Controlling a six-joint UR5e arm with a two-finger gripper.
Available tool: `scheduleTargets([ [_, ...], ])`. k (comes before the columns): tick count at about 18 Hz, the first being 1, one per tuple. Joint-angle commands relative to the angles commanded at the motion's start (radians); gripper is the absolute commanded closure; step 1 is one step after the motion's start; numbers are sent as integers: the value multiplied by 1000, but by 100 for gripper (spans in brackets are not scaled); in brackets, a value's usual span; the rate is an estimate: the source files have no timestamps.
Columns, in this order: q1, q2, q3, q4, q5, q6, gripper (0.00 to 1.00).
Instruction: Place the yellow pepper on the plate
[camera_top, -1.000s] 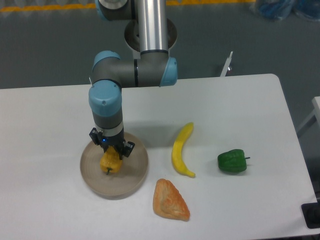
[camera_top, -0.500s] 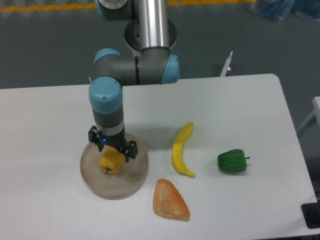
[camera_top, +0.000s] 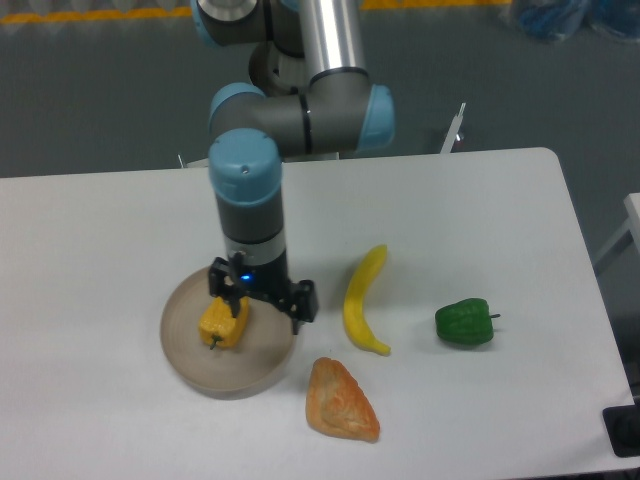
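Observation:
The yellow pepper (camera_top: 224, 324) lies on the round beige plate (camera_top: 228, 370), left of the plate's middle, with its dark stem pointing down-left. My gripper (camera_top: 262, 301) hangs over the plate's right half, just right of the pepper, open, with nothing between its fingers. One finger stands close beside the pepper's upper right; the other is near the plate's right rim.
A yellow banana (camera_top: 362, 301) lies right of the plate. An orange-tan wedge (camera_top: 341, 401) sits at the front, below the banana. A green pepper (camera_top: 465, 323) rests further right. The table's right edge runs near x 600.
The gripper let go of the yellow pepper and has shifted to the right and up a little. The pepper stays on the plate.

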Motion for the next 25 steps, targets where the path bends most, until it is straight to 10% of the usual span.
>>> scheduleTargets([
  [25, 149, 80, -20, 3, 9, 333, 0],
])
